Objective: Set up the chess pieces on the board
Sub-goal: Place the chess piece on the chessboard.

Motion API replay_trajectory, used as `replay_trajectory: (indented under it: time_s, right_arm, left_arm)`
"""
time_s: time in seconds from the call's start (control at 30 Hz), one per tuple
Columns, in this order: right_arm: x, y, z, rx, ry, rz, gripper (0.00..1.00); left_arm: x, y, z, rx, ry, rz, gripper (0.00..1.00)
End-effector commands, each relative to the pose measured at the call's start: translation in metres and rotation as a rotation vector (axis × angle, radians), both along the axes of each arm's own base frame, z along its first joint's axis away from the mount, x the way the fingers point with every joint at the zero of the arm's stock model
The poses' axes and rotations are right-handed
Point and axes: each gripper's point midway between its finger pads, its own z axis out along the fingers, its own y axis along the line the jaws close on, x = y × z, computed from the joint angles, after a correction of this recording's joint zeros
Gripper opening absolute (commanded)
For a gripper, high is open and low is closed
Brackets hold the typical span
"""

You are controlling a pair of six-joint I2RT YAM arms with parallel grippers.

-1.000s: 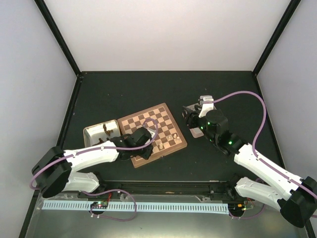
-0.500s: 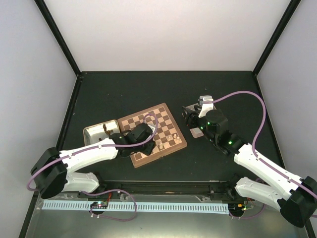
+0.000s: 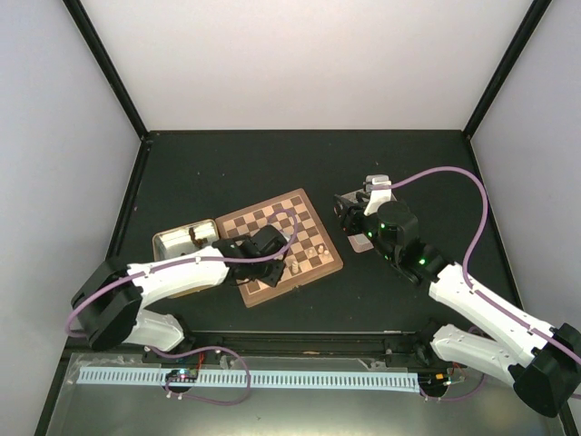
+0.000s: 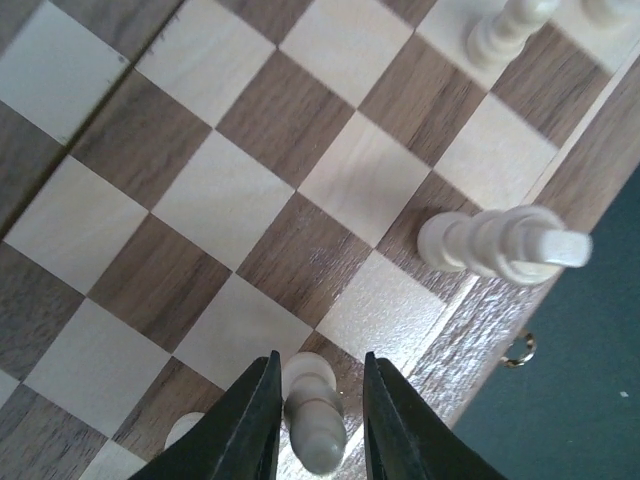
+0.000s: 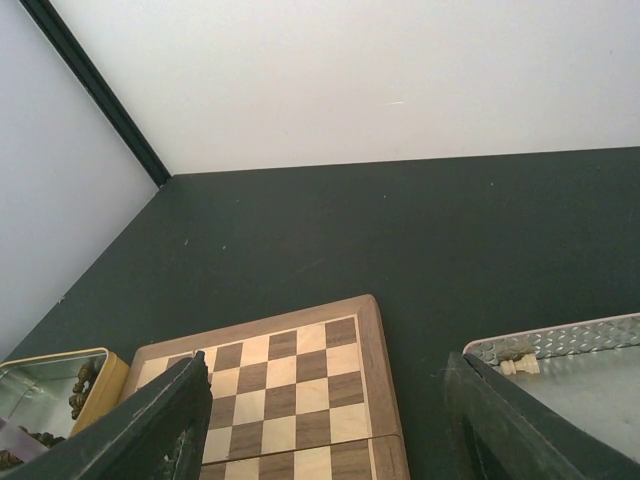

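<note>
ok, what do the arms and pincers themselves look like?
Left arm and right arm: white shells, black joints, a purple cable looping along each; green lights on the right. Left pincer and right pincer: plain black.

One chessboard (image 3: 272, 238) on the counter (image 3: 227, 173). Two hands: left hand (image 4: 319, 372), right hand (image 5: 328, 362).

Pale chessmen in the left wrist view, five:
- One standing piece (image 4: 314, 418) between the left hand's open fingers.
- One half-hidden piece (image 4: 185, 430) just left of them.
- One rim piece (image 4: 500, 245) ahead to the right.
- Two far pieces (image 4: 510, 28) beyond it.

Metal containers, two:
- One tin (image 3: 172, 243) left of the left hand; its dark pieces (image 5: 82, 388) are too small to count.
- One tray (image 5: 560, 342) by the right hand, with one pale chessman (image 5: 518, 365).
</note>
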Motion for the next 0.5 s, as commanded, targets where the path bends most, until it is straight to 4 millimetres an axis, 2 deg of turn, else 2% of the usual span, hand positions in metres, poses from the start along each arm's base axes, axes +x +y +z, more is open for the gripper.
replay_trajectory:
  time_s: [0.0, 0.47]
  right_arm:
    - [-0.0011, -0.0009, 0.0092, 0.029, -0.024, -0.005, 0.64]
    - [0.0000, 0.0006, 0.0059, 0.027, -0.016, -0.003, 0.64]
  left_arm:
    - [0.0002, -0.0031, -0.0025, 0.012, 0.037, 0.003, 0.22]
    - [-0.0054, 0.0017, -0.0082, 0.045, 0.061, -0.018, 0.14]
